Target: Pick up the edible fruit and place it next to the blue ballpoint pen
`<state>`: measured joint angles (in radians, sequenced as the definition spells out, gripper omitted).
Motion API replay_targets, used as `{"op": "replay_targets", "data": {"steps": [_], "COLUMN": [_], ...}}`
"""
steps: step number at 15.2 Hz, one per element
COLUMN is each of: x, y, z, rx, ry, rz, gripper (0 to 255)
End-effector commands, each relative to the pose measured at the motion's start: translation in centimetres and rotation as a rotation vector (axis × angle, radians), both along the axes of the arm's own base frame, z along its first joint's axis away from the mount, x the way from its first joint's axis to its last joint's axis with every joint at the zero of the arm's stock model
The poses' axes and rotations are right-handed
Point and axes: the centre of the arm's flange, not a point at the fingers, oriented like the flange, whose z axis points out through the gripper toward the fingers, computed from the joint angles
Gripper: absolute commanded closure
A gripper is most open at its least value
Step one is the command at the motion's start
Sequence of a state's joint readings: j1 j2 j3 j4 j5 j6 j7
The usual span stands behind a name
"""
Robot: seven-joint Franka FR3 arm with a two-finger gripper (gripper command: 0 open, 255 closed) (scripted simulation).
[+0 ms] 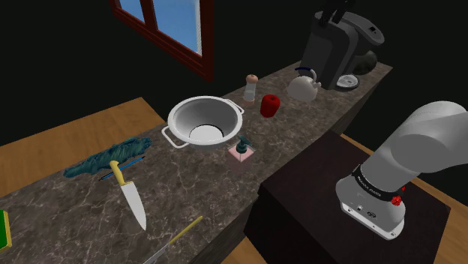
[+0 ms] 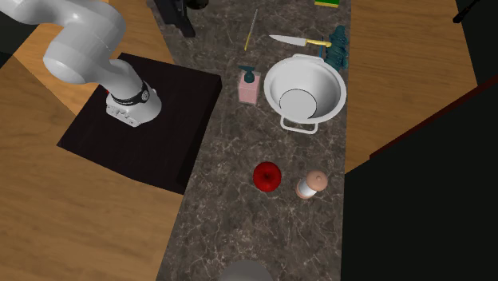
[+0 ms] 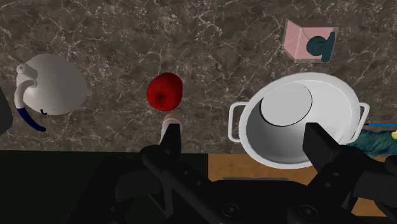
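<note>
Blocky black hand [image 3: 243,137]; round glossy red apple [image 3: 164,91].

Red apple [image 3: 164,91] upright on counter [image 3: 210,38] — blue pen [image 3: 382,125] flat, well apart.

Can make out the blue pen [image 1: 106,176] beside the teal cloth [image 1: 105,160]; lose the shaker's [image 3: 170,120] base behind an end effector [image 3: 243,139] finger [image 3: 170,143].
</note>
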<state>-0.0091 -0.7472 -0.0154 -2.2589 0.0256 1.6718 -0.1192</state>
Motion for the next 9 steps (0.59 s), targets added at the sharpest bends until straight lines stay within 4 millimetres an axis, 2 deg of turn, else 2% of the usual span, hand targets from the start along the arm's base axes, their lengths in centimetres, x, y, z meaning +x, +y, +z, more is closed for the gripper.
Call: {"op": "replay_targets", "data": {"steps": [1,9], "x": [0.0,3.7], "y": [0.0,-5.2], "z": [0.0,-8.7], "rx": [0.000,-0.004], "ry": [0.000,-0.003], "rz": [0.000,0.194], "gripper": [0,0]}}
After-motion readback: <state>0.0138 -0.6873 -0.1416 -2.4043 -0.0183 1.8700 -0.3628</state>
